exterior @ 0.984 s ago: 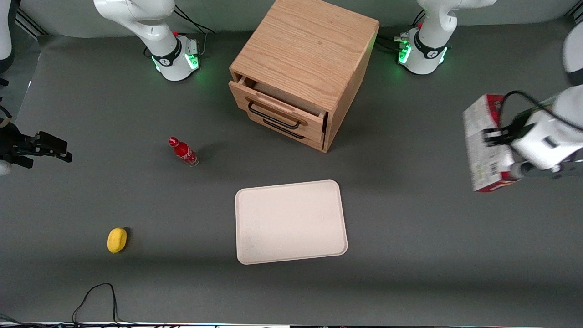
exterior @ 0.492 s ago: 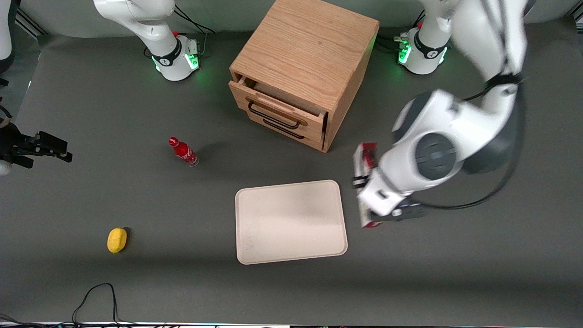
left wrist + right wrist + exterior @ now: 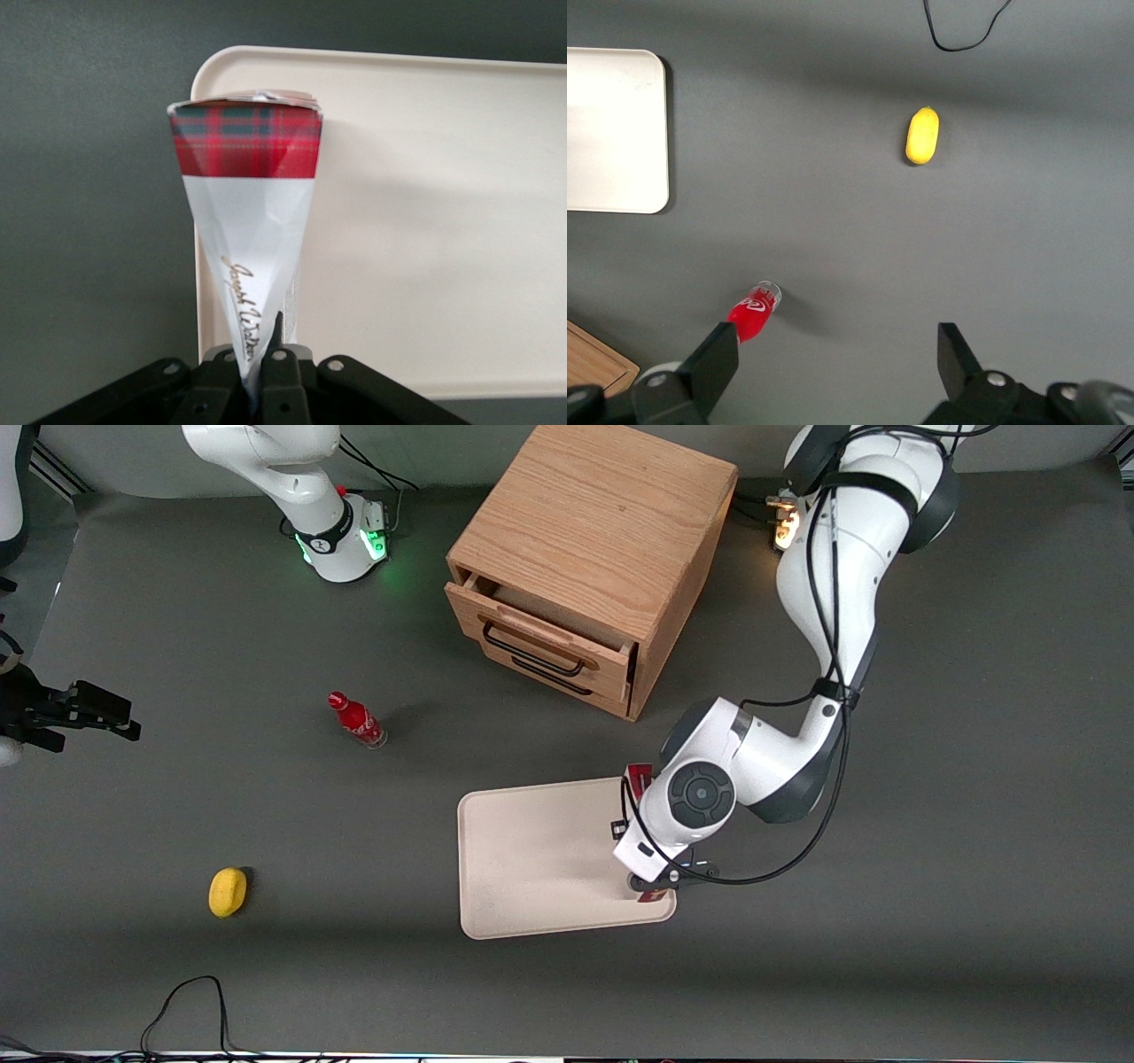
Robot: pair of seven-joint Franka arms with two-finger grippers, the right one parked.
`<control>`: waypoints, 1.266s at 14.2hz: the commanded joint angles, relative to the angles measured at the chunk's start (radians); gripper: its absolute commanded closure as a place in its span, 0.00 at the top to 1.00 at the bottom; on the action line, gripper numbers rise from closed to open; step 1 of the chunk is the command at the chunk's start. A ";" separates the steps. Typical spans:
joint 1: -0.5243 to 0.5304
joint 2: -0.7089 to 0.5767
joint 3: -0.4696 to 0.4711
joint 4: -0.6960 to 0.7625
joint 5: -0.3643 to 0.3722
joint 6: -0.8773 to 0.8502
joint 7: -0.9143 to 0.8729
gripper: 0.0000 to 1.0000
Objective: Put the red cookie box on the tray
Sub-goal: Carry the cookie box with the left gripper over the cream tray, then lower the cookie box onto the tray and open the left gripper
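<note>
The red cookie box is a slim white carton with a red tartan end, and my left gripper is shut on its white part. It hangs over the tray just inside the rim toward the working arm's end, its tartan end near a rounded corner. I cannot tell whether it touches the tray. In the front view my wrist covers most of the box; only red slivers show at the edge of the beige-pink tray.
A wooden drawer cabinet stands farther from the front camera than the tray, its top drawer slightly open. A small red bottle and a yellow object lie toward the parked arm's end. A black cable loops near the table's front edge.
My arm has swung from the working arm's end of the table to the tray's edge, carrying the box with it and turning it to hang over the tray.
</note>
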 commanded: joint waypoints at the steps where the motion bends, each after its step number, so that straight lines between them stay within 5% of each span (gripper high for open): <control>1: -0.009 0.035 0.008 0.053 0.009 -0.003 -0.033 0.00; 8: -0.008 0.041 0.008 0.042 0.009 0.005 -0.051 0.00; 10: -0.006 0.036 0.009 0.037 0.015 0.003 -0.048 0.97; 18: 0.018 -0.072 0.008 -0.019 0.021 -0.102 -0.033 1.00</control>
